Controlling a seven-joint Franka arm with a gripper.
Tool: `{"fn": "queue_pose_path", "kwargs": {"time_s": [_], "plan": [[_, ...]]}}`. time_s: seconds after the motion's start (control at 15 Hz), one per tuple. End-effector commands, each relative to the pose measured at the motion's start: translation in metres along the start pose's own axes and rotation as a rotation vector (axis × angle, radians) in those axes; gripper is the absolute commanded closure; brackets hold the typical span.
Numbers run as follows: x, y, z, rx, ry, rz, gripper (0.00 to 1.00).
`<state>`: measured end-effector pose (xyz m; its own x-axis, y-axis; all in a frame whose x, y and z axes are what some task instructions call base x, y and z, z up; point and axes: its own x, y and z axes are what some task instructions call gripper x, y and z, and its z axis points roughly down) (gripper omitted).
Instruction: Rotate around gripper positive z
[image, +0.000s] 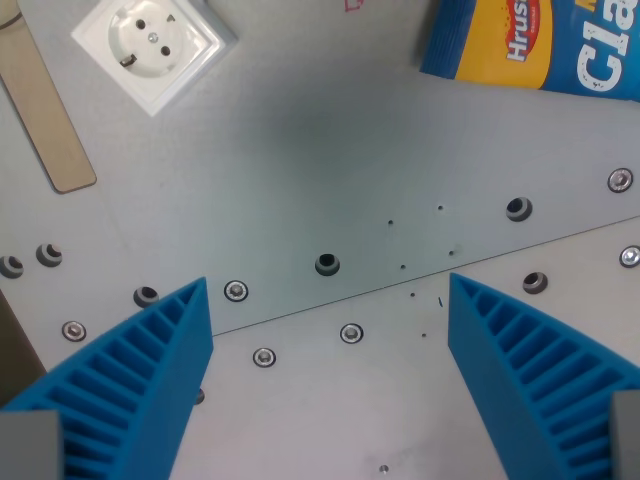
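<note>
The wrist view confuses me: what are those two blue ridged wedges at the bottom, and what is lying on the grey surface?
The camera sits on a robot arm's wrist, looking down past its tool. The blue ridged wedges are the tool's two fingers, spread apart with nothing between them. Below is a grey metal table with bolts and holes. On it lie a white wall socket, a beige wooden strip at the wrist view's left, and a blue-and-yellow packet at the top right.
</note>
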<state>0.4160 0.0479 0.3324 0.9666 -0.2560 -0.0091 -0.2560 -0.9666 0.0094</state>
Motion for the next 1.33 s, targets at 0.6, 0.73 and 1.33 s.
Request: {"fn": "queue_pose_path", "kwargs": {"time_s": [0.6, 0.73, 1.33], "plan": [[-0.0002, 0.0001, -0.0024, 0.002, 0.006, 0.12, 0.0], [-0.0002, 0.0001, -0.0024, 0.002, 0.006, 0.147, 0.0], [-0.0002, 0.0001, -0.0024, 0.002, 0.005, 0.267, 0.0]]}}
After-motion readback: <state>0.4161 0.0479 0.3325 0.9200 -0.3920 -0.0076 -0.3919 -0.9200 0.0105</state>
